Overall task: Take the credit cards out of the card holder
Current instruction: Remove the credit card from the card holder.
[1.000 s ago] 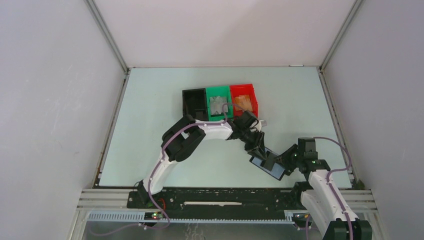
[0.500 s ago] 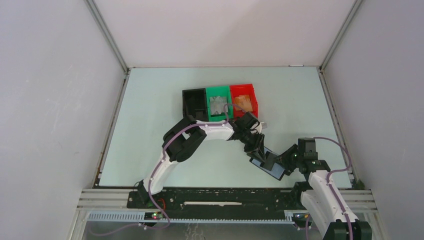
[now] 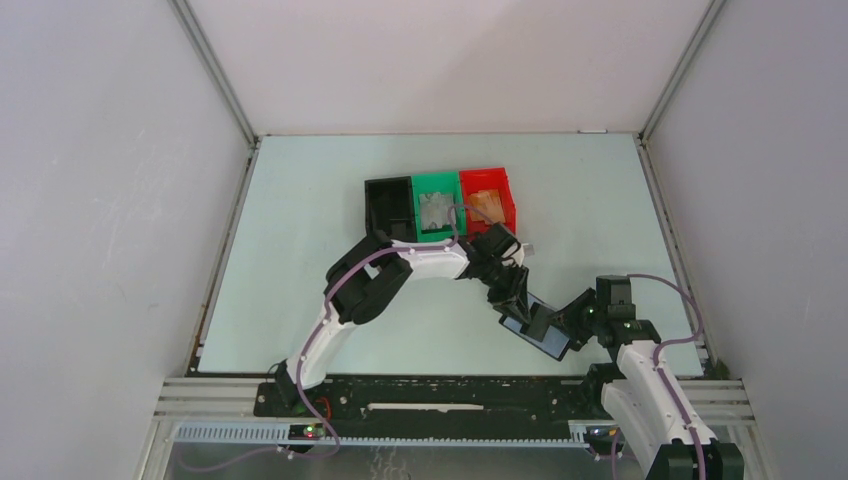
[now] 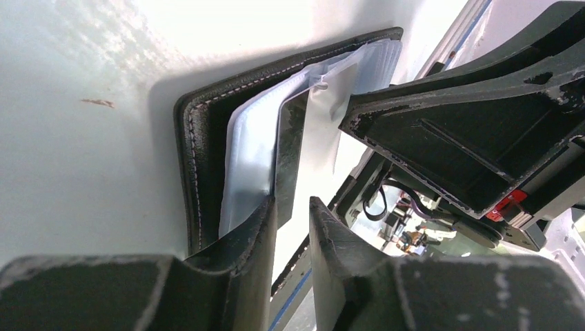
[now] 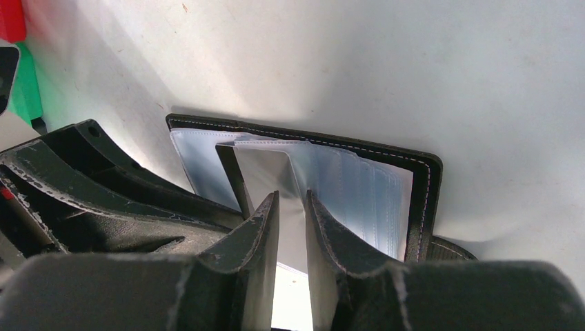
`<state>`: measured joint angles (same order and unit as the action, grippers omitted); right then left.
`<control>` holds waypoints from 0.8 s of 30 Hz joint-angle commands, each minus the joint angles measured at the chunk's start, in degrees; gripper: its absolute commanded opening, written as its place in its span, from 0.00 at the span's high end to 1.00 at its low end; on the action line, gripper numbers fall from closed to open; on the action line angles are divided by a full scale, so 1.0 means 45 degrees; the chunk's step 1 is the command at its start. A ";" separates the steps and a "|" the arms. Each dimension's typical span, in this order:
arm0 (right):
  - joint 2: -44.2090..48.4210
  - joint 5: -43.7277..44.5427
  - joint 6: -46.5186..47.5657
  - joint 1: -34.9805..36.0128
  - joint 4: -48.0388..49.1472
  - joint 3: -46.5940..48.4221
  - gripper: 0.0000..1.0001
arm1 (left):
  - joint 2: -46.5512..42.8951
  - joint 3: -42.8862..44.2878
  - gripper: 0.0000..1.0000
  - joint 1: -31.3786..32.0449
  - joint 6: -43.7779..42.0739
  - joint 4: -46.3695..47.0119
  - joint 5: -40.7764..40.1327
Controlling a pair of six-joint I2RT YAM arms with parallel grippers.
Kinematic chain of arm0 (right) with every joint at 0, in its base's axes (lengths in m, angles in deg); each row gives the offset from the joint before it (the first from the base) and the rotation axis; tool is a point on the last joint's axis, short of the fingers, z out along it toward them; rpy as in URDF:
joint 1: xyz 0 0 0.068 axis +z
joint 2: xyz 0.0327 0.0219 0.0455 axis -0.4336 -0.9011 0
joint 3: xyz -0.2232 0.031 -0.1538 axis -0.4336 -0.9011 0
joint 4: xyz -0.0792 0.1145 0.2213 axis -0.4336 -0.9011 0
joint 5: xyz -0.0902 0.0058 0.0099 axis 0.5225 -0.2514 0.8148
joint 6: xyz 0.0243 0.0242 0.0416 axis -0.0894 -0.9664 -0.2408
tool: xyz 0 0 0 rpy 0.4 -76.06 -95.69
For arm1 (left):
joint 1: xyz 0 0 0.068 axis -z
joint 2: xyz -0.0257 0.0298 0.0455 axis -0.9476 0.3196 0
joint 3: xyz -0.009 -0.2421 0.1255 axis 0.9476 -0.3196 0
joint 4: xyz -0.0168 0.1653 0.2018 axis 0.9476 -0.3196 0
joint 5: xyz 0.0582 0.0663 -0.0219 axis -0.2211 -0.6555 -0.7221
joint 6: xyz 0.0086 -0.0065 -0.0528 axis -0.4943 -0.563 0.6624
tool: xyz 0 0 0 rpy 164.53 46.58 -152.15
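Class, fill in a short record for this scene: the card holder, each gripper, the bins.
Card holder: flat black stitched folding case, lying open on the pale table, clear plastic leaves showing.
Right gripper: slightly open at one raised silvery leaf.
Left gripper: fingertips at the leaves' edge; grip unclear.
Bins: black plastic bin; green plastic bin holding grey cards; red plastic bin holding orange-tan cards.
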<state>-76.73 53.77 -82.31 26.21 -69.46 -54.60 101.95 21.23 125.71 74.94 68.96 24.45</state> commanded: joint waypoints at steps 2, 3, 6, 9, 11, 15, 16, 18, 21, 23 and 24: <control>-0.0114 0.0136 0.0174 -0.0016 -0.0116 -0.0146 0.71 | -0.0187 0.0382 0.70 -0.0077 -0.0833 -0.0828 -0.1395; -0.0133 0.0125 0.0174 -0.0016 -0.0116 -0.0138 0.71 | -0.0139 0.0408 0.70 -0.0077 -0.0816 -0.0829 -0.1352; -0.0151 0.0123 0.0174 -0.0016 -0.0114 -0.0117 0.71 | 0.0024 0.0434 0.70 -0.0065 -0.0691 -0.0501 -0.0781; -0.0167 0.0134 0.0174 -0.0016 -0.0097 -0.0098 0.71 | 0.0186 0.0362 0.71 -0.0046 -0.0302 0.0107 -0.0145; -0.0197 0.0141 0.0174 -0.0016 -0.0111 -0.0069 0.71 | 0.0221 0.0253 0.72 -0.0046 -0.0035 0.0518 0.0118; -0.0199 0.0134 0.0175 -0.0016 -0.0101 -0.0058 0.71 | 0.0197 0.0100 0.77 -0.0012 0.0372 0.1198 0.0557; -0.0199 0.0135 0.0198 -0.0016 -0.0102 -0.0058 0.71 | 0.0231 0.0148 0.78 0.0002 0.0387 0.1201 0.0587; -0.0203 0.0150 0.0194 -0.0016 -0.0094 -0.0058 0.71 | 0.0284 0.0222 0.81 0.0049 0.0407 0.1214 0.0563; -0.0217 0.0164 0.0193 -0.0016 -0.0113 -0.0058 0.71 | 0.0245 0.0068 0.94 0.0053 0.0454 0.1323 0.0263; -0.0175 0.0208 0.0174 -0.0016 -0.0178 -0.0058 0.71 | 0.0180 -0.0046 1.00 0.0002 0.0456 0.1319 0.0131; -0.0155 0.0227 0.0174 -0.0016 -0.0197 -0.0058 0.71 | 0.0122 -0.0134 1.00 -0.0029 0.0439 0.1331 0.0089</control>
<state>-76.99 53.77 -82.33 26.21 -69.38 -54.60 103.02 21.82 125.71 76.25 72.13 25.54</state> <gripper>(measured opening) 0.292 0.027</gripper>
